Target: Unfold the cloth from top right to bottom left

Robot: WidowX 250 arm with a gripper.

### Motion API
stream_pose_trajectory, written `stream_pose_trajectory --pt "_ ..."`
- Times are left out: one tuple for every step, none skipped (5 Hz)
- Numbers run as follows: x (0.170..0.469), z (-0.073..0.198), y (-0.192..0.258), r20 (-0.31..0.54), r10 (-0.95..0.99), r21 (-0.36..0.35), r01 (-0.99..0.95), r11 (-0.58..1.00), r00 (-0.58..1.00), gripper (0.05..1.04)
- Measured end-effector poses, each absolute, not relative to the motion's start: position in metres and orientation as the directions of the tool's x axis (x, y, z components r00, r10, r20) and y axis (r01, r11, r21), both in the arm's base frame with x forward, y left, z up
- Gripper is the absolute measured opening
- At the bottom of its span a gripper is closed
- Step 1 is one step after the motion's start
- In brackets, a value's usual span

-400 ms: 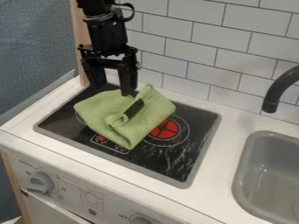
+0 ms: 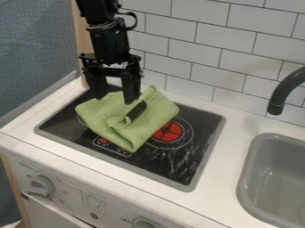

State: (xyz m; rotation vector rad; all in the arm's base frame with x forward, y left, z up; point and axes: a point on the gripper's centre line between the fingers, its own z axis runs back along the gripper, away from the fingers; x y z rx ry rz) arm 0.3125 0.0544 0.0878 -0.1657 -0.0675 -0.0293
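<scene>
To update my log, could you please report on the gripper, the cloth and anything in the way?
Gripper open at far side of green cloth, contact unclear. Cloth folded on stovetop. No obstruction seen; faucet off right.

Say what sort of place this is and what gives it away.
Probably a toy kitchen: a black cooktop with red burner markings is set in a white counter, beside a grey sink under a dark faucet.
</scene>
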Motion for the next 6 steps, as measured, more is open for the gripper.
stream_pose_trajectory --pt "0.316 0.071 0.055 0.03 0.004 -0.138 0.0 0.99 1.0 0.998" --pt "0.322 0.063 0.05 0.024 -0.018 -0.104 0.02 0.994 1.0 0.998" --pt "0.329 0.051 0.047 0.005 -0.042 -0.088 0.042 0.995 0.999 0.998" --pt "0.331 0.046 0.037 -0.001 -0.101 -0.087 0.1 0.991 0.995 0.998" --pt "0.334 0.043 0.035 -0.003 -0.131 -0.088 0.13 0.988 0.991 0.943" --pt "0.336 0.042 0.035 0.017 -0.136 -0.085 0.137 0.987 0.991 0.635"
